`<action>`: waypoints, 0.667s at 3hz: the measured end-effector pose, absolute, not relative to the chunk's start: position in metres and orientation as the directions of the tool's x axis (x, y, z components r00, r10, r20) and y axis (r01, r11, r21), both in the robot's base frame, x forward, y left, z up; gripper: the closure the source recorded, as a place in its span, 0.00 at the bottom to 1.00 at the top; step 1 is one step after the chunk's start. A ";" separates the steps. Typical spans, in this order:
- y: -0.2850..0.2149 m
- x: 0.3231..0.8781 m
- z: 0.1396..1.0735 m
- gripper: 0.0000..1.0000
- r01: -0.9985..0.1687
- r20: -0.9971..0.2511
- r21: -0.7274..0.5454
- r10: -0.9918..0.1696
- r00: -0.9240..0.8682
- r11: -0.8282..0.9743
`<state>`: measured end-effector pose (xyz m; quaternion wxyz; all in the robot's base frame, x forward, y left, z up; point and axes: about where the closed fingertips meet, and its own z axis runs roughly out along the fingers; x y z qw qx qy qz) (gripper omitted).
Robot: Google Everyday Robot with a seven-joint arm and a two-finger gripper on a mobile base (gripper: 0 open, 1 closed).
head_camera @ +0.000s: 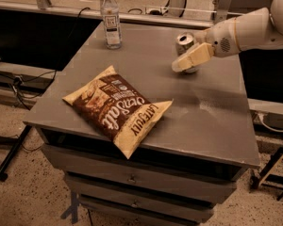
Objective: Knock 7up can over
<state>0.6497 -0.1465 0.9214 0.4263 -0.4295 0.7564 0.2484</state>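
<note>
A grey metal table (212, 112) fills most of the view, its flat top sitting over a stack of drawers (132, 178) with small pulls. It stands on a speckled floor (28, 187).

A white robot arm (247, 29) reaches in from the right edge, passing above the table's far right corner and pointing left and slightly down.

A brown and tan chip bag (115, 108) lies flat on the near left part of the tabletop. It is turned at an angle, and one corner hangs just past the front edge.

A clear plastic water bottle (111, 19) with a white cap and a paper label stands upright near the far left edge, well apart from the bag.

The 7up can (184, 40) is on the far right part of the table, well apart from the bottle and the bag. Its silver top shows and seems tipped toward the left, while the lower body is mostly hidden.

The cream-coloured gripper (191, 59) at the end of the arm sits right in front of the can, touching or just beside it and covering its side. Whether the gripper is wide or narrow cannot be told from here.
</note>
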 end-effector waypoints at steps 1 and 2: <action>-0.119 0.641 0.944 0.00 -0.896 -0.883 0.017 -0.414 -0.222 0.445; -0.107 0.635 0.953 0.00 -0.907 -0.890 0.015 -0.408 -0.203 0.420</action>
